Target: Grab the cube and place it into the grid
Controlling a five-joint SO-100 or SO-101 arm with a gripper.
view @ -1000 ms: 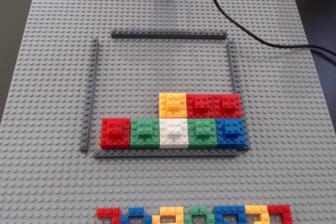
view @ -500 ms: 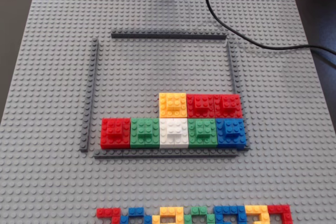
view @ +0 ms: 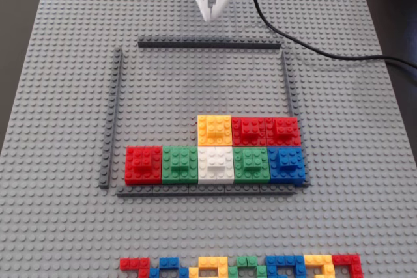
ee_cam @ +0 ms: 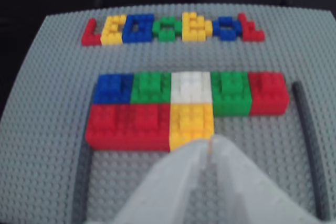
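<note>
The cube (view: 214, 130) sits inside the grid (view: 115, 115), studded onto the grey baseplate (view: 58, 96), in the second row of blocks: two red blocks (view: 266, 131) touch it on the right in the fixed view, and the white block (view: 215, 165) of the front row lies directly below it. That front row runs red, green, white, green, blue, left to right in the fixed view, just above the grid's bottom strip. The gripper (view: 210, 16) reaches in from the top edge of the fixed view, its white fingers meeting at a point over the baseplate just beyond the grid's far strip; most of the arm is cut off by the frame. It is well apart from the cube, pinched together and empty. A black cable (view: 293, 40) curves from the top edge across the baseplate's corner and off to the right. In the wrist view the scene is blurred and reversed: the gripper (ee_cam: 210, 142) rises pale and out of focus from the bottom, its fingers with only a thin seam between them, hiding the cube's (ee_cam: 191, 121) near edge. The multicoloured strip (ee_cam: 173, 27) shows whole there, but in the fixed view its lower part is cut off by the bottom edge.
</note>
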